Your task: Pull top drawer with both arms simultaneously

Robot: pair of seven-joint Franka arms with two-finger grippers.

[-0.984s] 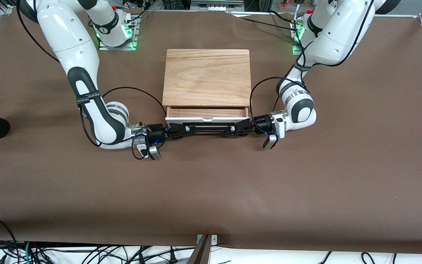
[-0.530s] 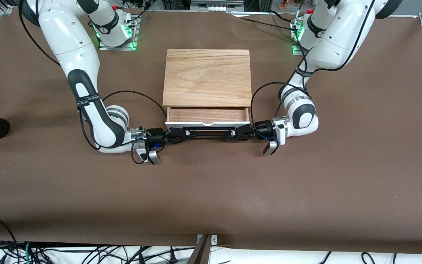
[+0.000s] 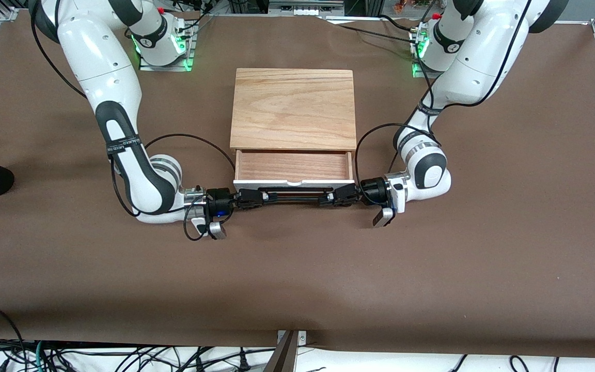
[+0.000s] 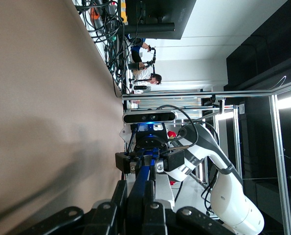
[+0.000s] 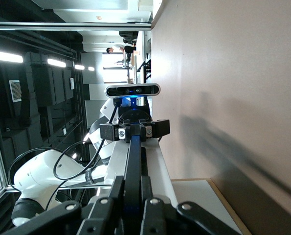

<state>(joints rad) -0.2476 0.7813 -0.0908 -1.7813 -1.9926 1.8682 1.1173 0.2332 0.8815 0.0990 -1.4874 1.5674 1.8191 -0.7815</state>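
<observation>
One top drawer (image 3: pixel 293 166) pulled out, two grippers, left gripper (image 3: pixel 331 198), right gripper (image 3: pixel 256 198)

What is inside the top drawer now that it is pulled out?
The exposed part of the top drawer shows only its bare light-wood floor. The rest is covered by the box's wooden top slab, so anything there cannot be seen.

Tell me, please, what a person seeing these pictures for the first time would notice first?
Most striking is the top drawer, pulled partly out of the wooden box in the middle of the table, its bare wood floor showing. Both grippers are shut on the ends of its black bar handle: the right gripper at the right arm's end, the left gripper at the left arm's end.
</observation>
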